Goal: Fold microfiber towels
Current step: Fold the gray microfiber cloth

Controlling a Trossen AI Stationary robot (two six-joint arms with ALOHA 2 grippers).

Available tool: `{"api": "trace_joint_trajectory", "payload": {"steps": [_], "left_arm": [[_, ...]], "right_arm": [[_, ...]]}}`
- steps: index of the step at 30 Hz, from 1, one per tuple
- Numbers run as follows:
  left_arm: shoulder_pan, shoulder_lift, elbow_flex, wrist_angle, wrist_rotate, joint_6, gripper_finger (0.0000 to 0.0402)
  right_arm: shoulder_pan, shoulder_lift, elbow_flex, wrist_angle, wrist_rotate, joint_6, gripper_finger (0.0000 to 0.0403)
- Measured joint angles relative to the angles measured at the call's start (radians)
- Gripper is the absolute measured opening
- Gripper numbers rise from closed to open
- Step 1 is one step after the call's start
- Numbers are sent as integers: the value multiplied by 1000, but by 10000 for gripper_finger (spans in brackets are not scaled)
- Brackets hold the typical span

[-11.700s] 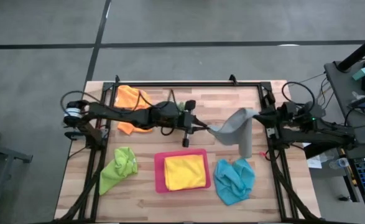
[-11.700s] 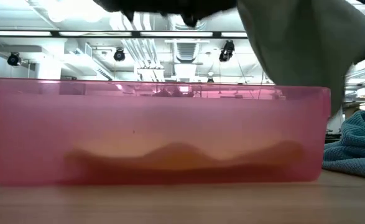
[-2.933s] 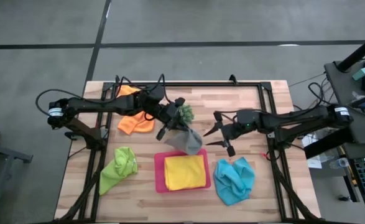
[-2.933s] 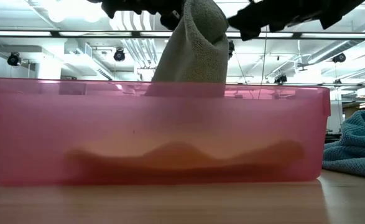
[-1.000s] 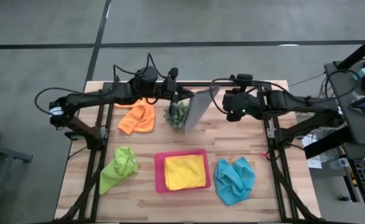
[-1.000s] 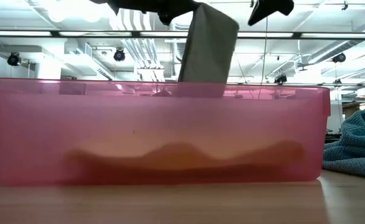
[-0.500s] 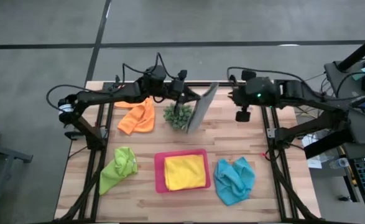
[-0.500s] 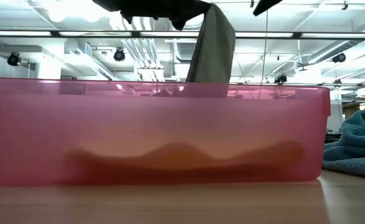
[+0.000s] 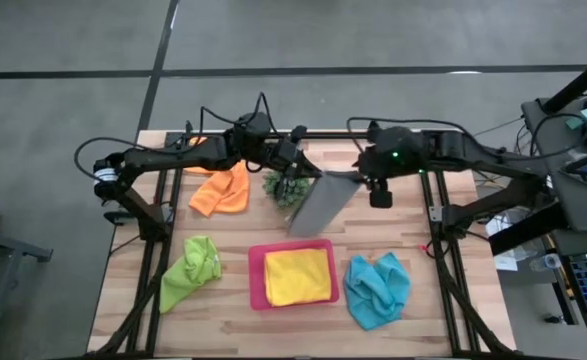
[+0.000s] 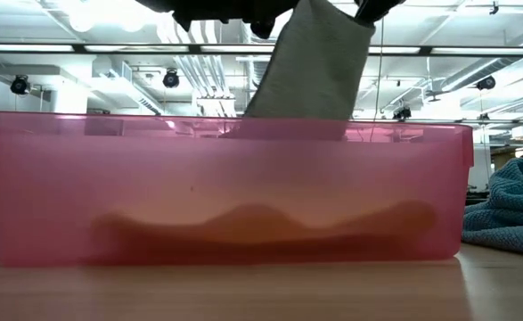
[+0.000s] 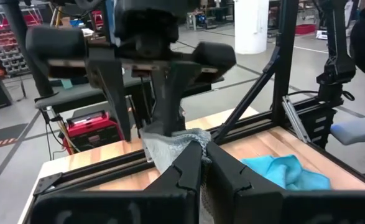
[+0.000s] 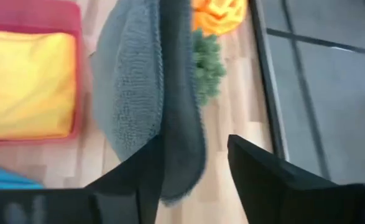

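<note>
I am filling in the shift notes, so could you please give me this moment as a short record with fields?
held item: grey towel, hanging above the table
left end effector: shut on the grey towel's corner
right end effector: open around the towel's other top edge
pink tray: holds the folded yellow towel
still unfolded: orange towel, lime green towel, light blue towel
also there: green plant, beside the hanging towel

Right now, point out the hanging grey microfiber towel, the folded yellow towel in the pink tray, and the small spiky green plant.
grey microfiber towel (image 9: 318,205), high view, middle of the hanging cloth.
folded yellow towel (image 9: 297,276), high view, centre of its top face.
small spiky green plant (image 9: 281,187), high view, visible foliage left of the grey towel.
</note>
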Motion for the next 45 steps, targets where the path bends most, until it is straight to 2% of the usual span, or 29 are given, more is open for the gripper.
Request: {"api": "trace_joint_trajectory", "payload": {"steps": [4, 10, 21, 32, 35, 45], "left_arm": [[-1, 0, 0, 0, 0, 0, 0], [-1, 0, 0, 0, 1, 0, 0], [-1, -2, -1, -1, 7, 0, 0], [-1, -2, -1, -9, 10, 0, 0], [-1, -2, -1, -15, 10, 0, 0], [-1, -2, -1, -17, 10, 0, 0]], "right_arm": [[-3, 26, 0, 2, -28, -21, 192], [-24, 30, 15, 8, -34, -35, 192], [-71, 26, 141, -38, -49, 7, 192], [-70, 27, 115, -57, -64, -3, 196], [-70, 27, 100, -54, -97, -4, 196], [-70, 27, -1, 7, -131, -42, 196]]}}
